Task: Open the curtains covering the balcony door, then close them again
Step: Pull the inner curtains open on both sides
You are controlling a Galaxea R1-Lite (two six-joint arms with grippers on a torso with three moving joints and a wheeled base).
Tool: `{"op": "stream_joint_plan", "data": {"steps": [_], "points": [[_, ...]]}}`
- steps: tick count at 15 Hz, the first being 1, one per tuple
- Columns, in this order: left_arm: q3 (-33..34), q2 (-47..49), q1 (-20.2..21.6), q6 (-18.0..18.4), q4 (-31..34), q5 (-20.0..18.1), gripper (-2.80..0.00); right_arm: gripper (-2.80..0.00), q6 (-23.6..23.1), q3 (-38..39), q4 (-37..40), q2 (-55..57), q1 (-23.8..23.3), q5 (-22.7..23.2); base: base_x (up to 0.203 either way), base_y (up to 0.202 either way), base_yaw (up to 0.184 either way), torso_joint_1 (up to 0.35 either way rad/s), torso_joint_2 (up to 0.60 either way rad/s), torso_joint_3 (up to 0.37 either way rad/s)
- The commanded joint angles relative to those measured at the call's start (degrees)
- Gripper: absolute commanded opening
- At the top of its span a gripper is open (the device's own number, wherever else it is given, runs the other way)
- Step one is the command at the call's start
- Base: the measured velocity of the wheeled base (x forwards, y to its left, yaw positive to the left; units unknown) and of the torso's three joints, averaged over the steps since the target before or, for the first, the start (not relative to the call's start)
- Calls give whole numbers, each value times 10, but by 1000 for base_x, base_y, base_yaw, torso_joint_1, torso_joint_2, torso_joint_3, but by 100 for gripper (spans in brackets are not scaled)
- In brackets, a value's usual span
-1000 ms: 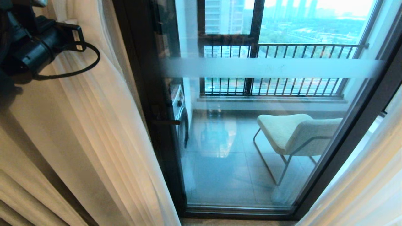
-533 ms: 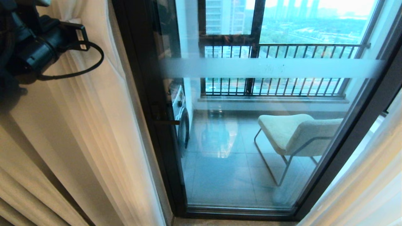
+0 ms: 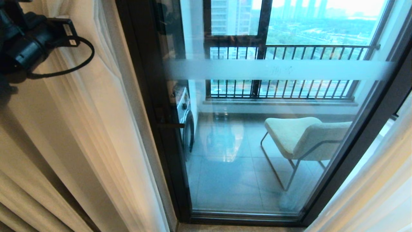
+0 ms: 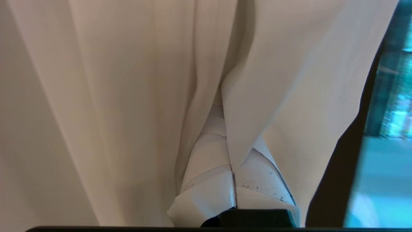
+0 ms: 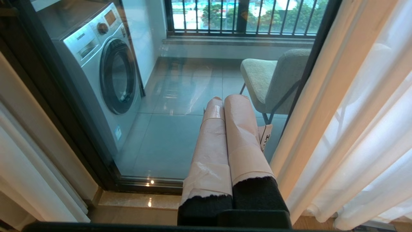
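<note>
Curtains (image 3: 96, 135) drawn aside to both edges of balcony door (image 3: 257, 145), glass bared between. Left pincer (image 4: 227, 141) high at left panel, clamped on a fold of it. Right pincer (image 5: 225, 106) low, closed, empty, beside right drape.

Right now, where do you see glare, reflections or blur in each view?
Head view: pale reflections on the balcony door glass and bright sky above. Left wrist view: the outdoor strip is blurred beside the curtains. Right wrist view: small glints on the door's bottom track.
</note>
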State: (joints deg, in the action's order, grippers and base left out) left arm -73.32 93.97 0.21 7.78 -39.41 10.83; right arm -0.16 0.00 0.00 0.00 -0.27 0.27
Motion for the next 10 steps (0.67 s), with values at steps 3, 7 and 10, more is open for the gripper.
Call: {"op": "stream_joint_plan", "data": {"steps": [3,7,10], "points": [[-18,-3,81,-21,-4,-19,-280,-280,0,0,0,0,0,0,0,0,0,0,0,0],[-18,-4,183,-66,-7,-72,-280,-280,0,0,0,0,0,0,0,0,0,0,0,0],[-18,6,260,-96,-8,-124,-280,-280,0,0,0,0,0,0,0,0,0,0,0,0]]}}
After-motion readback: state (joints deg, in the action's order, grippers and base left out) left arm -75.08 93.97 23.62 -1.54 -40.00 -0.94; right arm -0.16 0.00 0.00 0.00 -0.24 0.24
